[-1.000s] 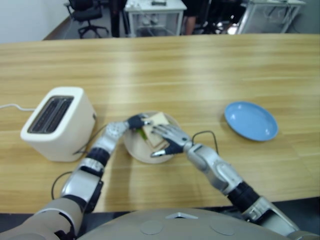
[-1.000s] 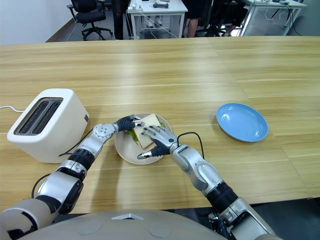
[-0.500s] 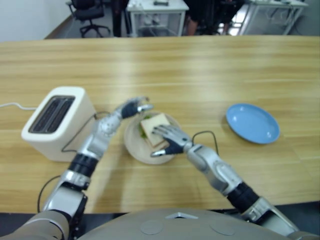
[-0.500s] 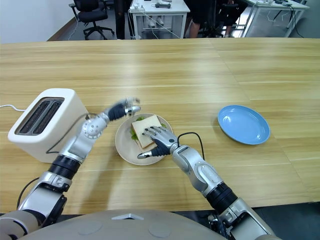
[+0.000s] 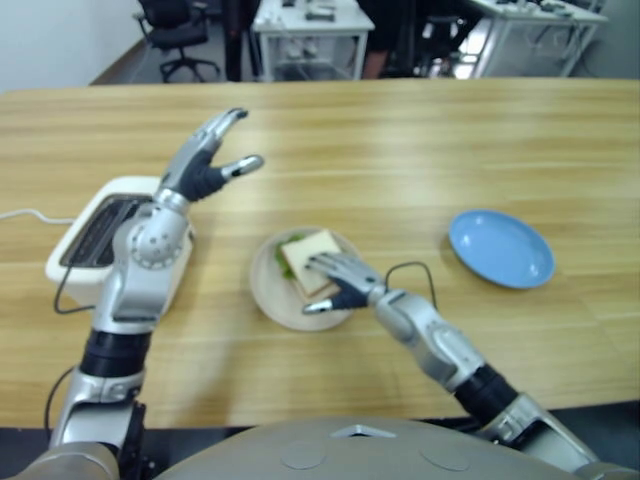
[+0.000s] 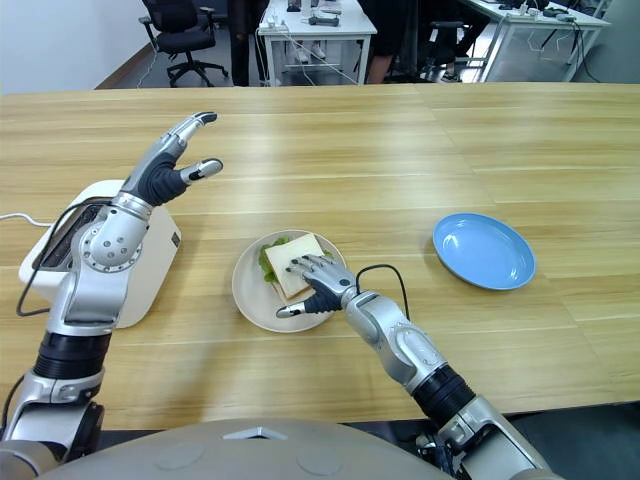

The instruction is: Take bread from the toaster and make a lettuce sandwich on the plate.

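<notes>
The left hand point(image 6: 165, 175) is held up in the upper left of the frame, above the toaster point(image 6: 150, 285), with its fingers spread wide and nothing held in them. The toaster is set near the left edge, partly hidden behind the arm. The cream plate point(image 6: 255, 300) is placed in the middle of the frame, near the toaster but apart from it. On it the sandwich is found: a slice of bread point(image 6: 292, 257) on top, with green lettuce point(image 6: 266, 263) peeking out at the left edge of the bread. The right hand point(image 6: 318, 287) is laid on the lower corner of the bread, its fingers stretched out flat and closed round nothing. A black cable point(image 6: 385, 270) is looped just right of the cream plate. A blue plate point(image 6: 484, 250) is set at the right, well apart, and a band of wood table point(image 6: 400, 150) is seen between the two plates. A wider stretch of wood is seen from the plates up to the far edge at the top.
</notes>
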